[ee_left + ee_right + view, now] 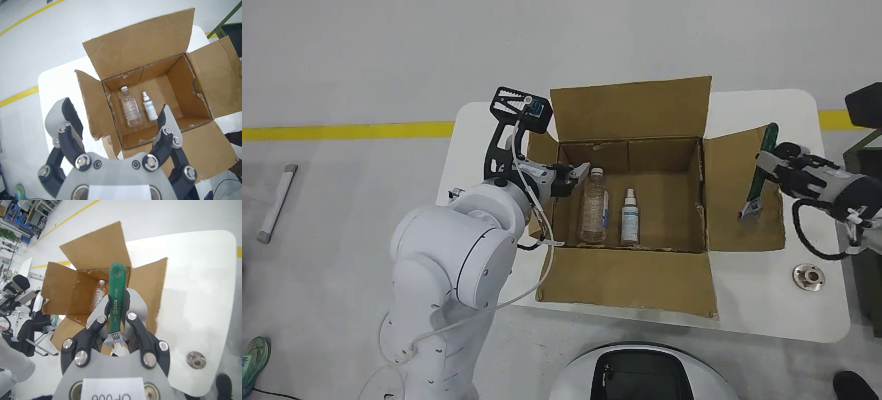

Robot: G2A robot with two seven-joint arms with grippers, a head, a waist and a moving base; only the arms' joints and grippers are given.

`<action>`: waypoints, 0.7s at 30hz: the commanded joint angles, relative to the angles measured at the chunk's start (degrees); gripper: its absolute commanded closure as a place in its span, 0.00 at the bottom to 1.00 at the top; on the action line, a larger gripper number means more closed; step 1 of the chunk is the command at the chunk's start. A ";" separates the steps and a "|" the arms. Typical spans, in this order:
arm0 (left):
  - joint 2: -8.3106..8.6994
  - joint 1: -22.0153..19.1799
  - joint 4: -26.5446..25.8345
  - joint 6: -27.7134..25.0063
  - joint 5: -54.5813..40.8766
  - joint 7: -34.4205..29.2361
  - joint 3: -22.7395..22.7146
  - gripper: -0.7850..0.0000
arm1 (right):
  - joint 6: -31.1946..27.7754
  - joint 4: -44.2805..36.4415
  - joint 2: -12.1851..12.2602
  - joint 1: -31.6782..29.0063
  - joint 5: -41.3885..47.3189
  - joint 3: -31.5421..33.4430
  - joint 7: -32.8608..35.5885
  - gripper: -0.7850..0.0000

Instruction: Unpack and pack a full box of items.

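An open cardboard box [572, 280] [191, 79] [56, 289] stands on the white table [782, 310], all flaps folded out. Inside lie a clear plastic bottle [593, 205] [130, 108] [97, 296] and, beside it, a small white spray bottle [630, 217] [149, 107]. My right gripper [762, 160] [117, 302] is shut on a green-handled adjustable wrench [759, 178] [116, 294], held above the box's right flap. My left gripper [577, 170] [117, 113] hangs open and empty above the box's left edge.
A round metal flange [809, 277] [196, 360] lies on the table at the right, near its front corner. A yellow floor line [342, 130] runs behind the table. Dark equipment [867, 180] stands past the table's right edge.
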 commanded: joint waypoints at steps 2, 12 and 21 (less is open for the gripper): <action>0.18 1.84 -0.41 0.05 1.05 3.32 -0.93 0.00 | 2.46 0.20 -0.06 0.67 0.01 -4.44 -1.32 1.00; 0.96 6.47 -4.73 2.90 6.43 5.63 -7.78 0.00 | 7.97 11.76 -0.83 7.07 -11.20 -24.02 -10.93 1.00; 1.09 7.04 -5.21 3.47 6.83 5.85 -9.48 0.00 | 14.24 24.28 -2.90 14.54 -23.01 -39.49 -15.54 1.00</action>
